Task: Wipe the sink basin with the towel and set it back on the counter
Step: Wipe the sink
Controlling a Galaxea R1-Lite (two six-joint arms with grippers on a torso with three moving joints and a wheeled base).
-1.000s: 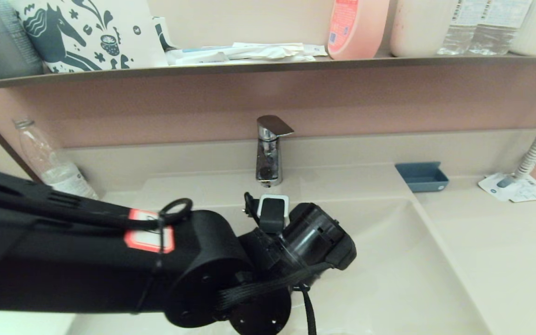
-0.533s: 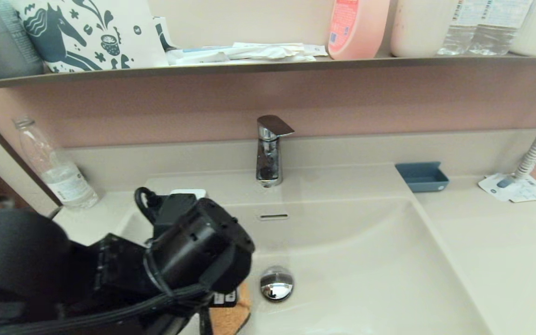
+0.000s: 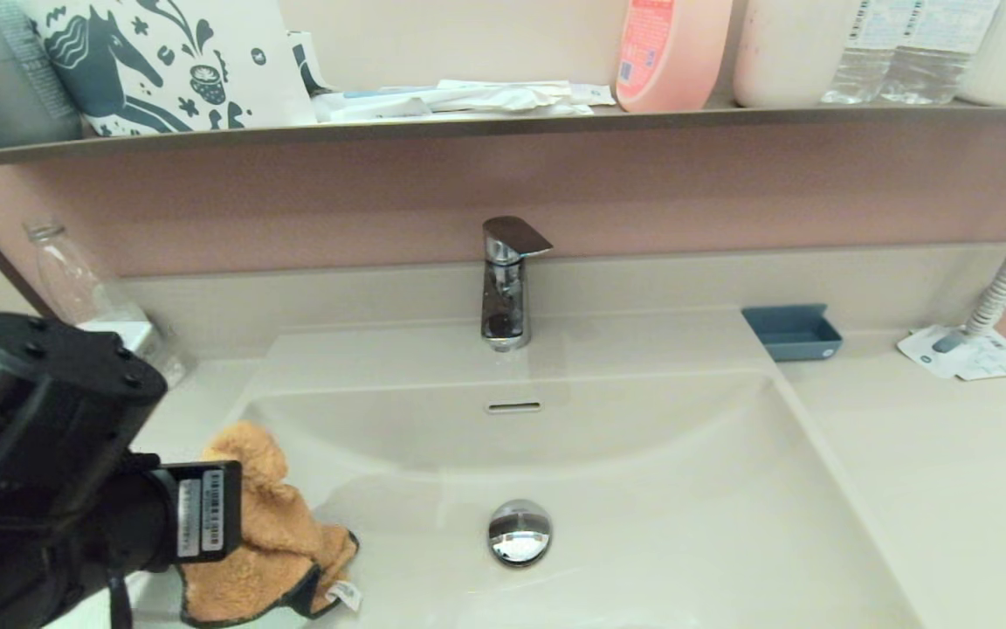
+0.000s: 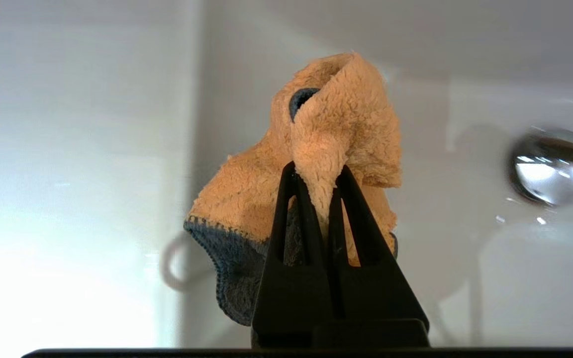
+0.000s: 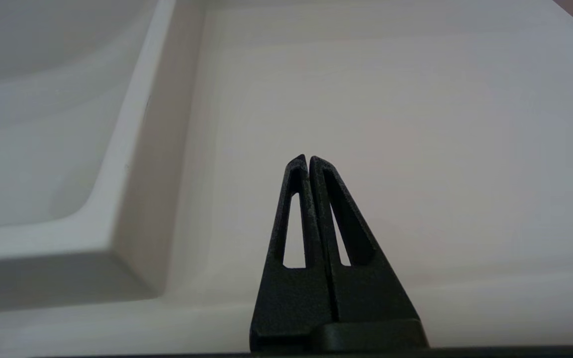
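Observation:
The orange-yellow towel [image 3: 272,533] with dark trim and a white tag hangs bunched at the basin's left side, just above the near-left slope of the sink basin [image 3: 643,489]. My left gripper [image 4: 318,171] is shut on a fold of the towel [image 4: 336,129]; in the head view its fingers are hidden behind the black wrist. The chrome drain plug [image 3: 519,533] lies to the right of the towel, and shows as the drain plug [image 4: 552,166] in the left wrist view. My right gripper [image 5: 308,160] is shut and empty over the counter [image 5: 391,109], outside the head view.
A chrome faucet [image 3: 505,284] stands behind the basin above the overflow slot [image 3: 513,407]. A blue tray [image 3: 791,332] and a paper leaflet [image 3: 970,354] lie at the back right. A clear bottle [image 3: 75,284] stands at the back left. A brown shelf [image 3: 503,122] carries bottles and a bag.
My left arm has swept from the basin's middle to its left side, dragging the towel along. The drain plug and overflow slot are uncovered, and the towel now shows mostly.

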